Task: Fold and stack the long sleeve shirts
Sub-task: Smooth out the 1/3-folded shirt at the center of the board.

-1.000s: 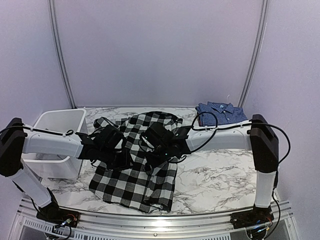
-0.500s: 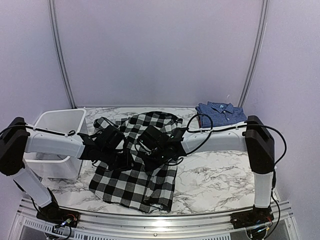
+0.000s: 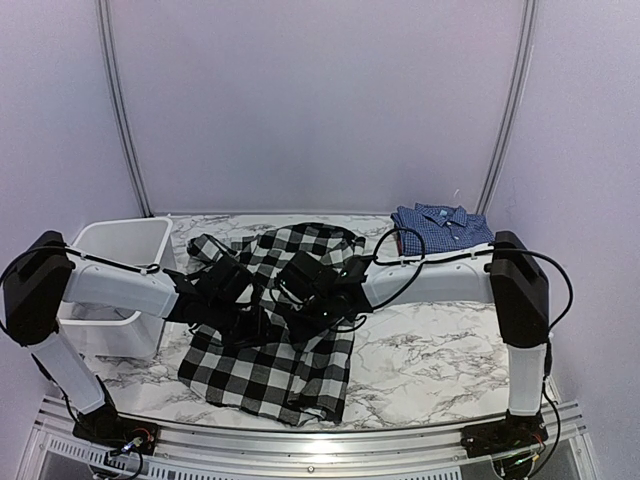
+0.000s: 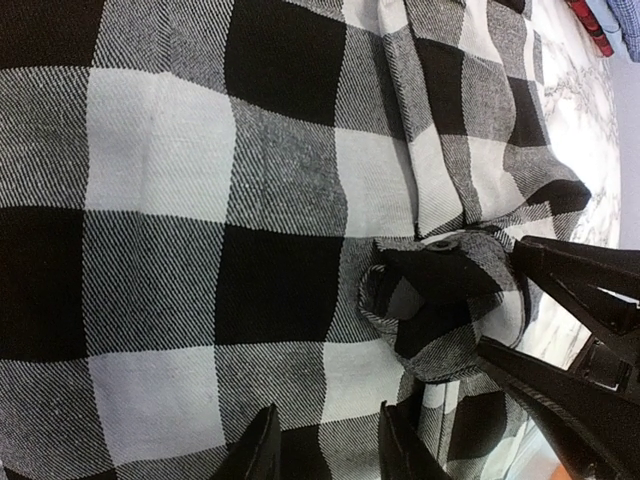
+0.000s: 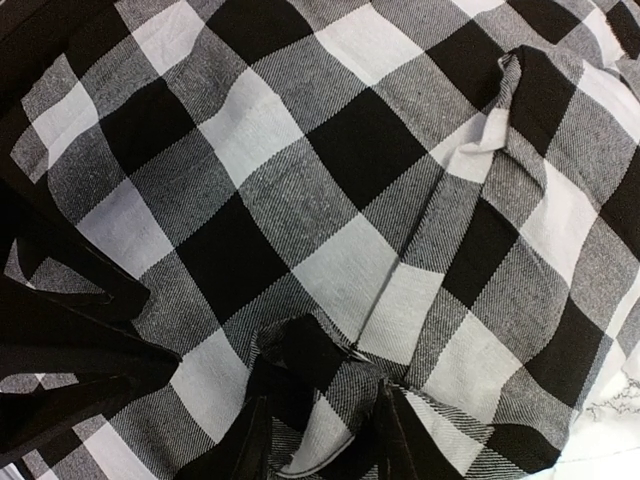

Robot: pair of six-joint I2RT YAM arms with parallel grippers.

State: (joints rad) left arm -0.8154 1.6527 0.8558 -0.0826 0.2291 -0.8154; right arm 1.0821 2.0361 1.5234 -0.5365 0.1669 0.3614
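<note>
The black-and-white buffalo-check shirt [image 3: 262, 350] lies spread and rumpled in the middle of the table. It fills the left wrist view [image 4: 200, 200] and the right wrist view [image 5: 330, 170]. My right gripper [image 3: 300, 300] is low over its middle, and its fingers [image 5: 250, 445] are part open around a raised, bunched fold [image 5: 325, 385] of the shirt. My left gripper [image 3: 250, 318] is close beside it. It hovers open just above flat cloth [image 4: 330, 440], with the raised fold [image 4: 430, 300] just ahead of it. The blue fine-checked shirt [image 3: 443, 224] lies folded at the back right.
A white plastic bin [image 3: 112, 262] stands at the left of the table, under the left arm. Bare marble table [image 3: 440, 350] lies to the right of the checked shirt. The right arm's cables hang near the blue shirt.
The right gripper moved a little to the left over the checked shirt, then held still. The left gripper moved slightly right, closer to the right gripper.
</note>
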